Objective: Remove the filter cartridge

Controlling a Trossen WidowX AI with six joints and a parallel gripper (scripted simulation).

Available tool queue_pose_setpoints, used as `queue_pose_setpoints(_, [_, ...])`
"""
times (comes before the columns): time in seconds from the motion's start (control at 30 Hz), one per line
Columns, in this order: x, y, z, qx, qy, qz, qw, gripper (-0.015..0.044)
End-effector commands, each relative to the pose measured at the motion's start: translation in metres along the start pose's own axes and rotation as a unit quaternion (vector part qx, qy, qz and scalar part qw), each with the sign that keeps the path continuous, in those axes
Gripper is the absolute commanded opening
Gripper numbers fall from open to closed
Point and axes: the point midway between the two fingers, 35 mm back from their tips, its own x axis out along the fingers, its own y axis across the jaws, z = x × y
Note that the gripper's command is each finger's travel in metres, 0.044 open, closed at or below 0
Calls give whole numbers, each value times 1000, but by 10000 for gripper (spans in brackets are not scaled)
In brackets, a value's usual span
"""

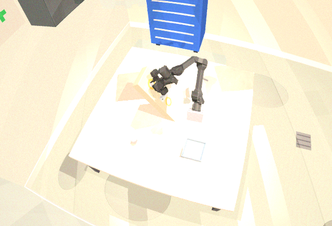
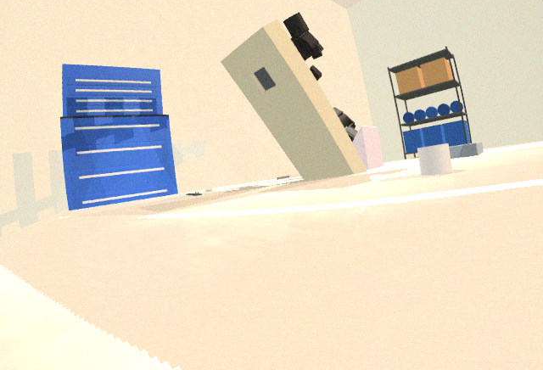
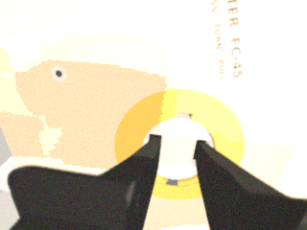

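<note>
The service panel [image 1: 146,95] stands tilted on the white table; the exterior view shows its back side [image 2: 293,103]. In the wrist view the round white filter cartridge [image 3: 178,149] sits in the panel inside a yellow ring [image 3: 131,139]. My gripper [image 3: 177,144] is pressed against the cartridge face, its two black fingertips apart, one at each side of the face where the slots are. Nothing is squeezed between the fingers. The gripper also shows at the panel's upper part [image 1: 156,83] [image 2: 305,39] and above the panel's top edge. The pale blue tray [image 1: 193,150] lies on the table near the front.
A printed label [image 3: 225,43] is on the panel beside the ring. A blue drawer cabinet [image 1: 177,12] stands behind the table. A second yellow ring [image 1: 168,101] shows lower on the panel. A white cylinder [image 2: 433,159] and a pink base block [image 1: 194,115] stand on the table.
</note>
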Motion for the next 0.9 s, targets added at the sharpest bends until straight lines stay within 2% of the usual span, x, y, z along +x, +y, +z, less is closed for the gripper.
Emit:
queue_pose_setpoints(0.0, [5,1,-1,1,0,4,1000,116])
queue_pose_setpoints(0.47, [8,1,-1,1,0,4,1000,116])
queue_pose_setpoints(0.77, [2,0,1,-3,0,-2,1000,55])
queue_pose_setpoints(0.83, [2,0,1,-3,0,-2,1000,3])
queue_pose_setpoints(0.87, [2,0,1,-3,0,-2,1000,0])
